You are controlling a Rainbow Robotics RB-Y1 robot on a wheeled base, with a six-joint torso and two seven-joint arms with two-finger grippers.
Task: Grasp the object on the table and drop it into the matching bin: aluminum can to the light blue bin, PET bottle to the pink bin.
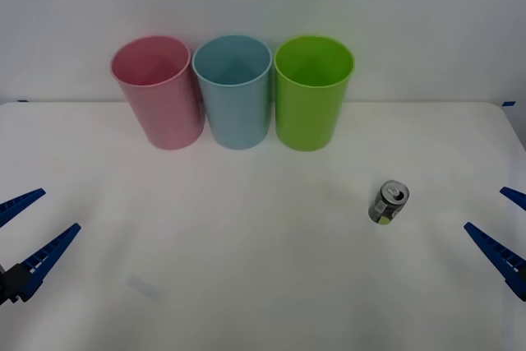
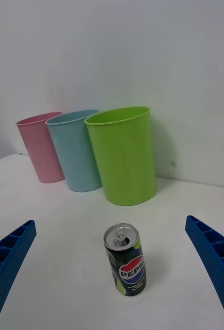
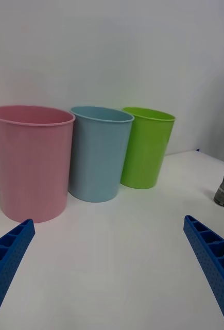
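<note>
Right pincer (image 2: 112, 278) spread wide, left pincer (image 1: 25, 232) likewise, upright aluminum can (image 2: 125, 259) reading "PEPSI", white table (image 1: 246, 285)

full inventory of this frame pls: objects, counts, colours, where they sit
pink bin: 1, pink, back of the table, leftmost of the row of three, upright
light blue bin: 1, light blue, middle of the row, close against the pink one
green bin: 1, lime green, right end of the row
can: 1, black with a silver top and yellow-green patches, upright on the right half of the table, in front of and right of the green bin, apart from it
table: 1, white, holds everything
wall: white, behind the bins
left gripper: blue fingers, open, low at the left edge
right gripper: blue fingers, open, low at the right edge, nearer the can
</note>
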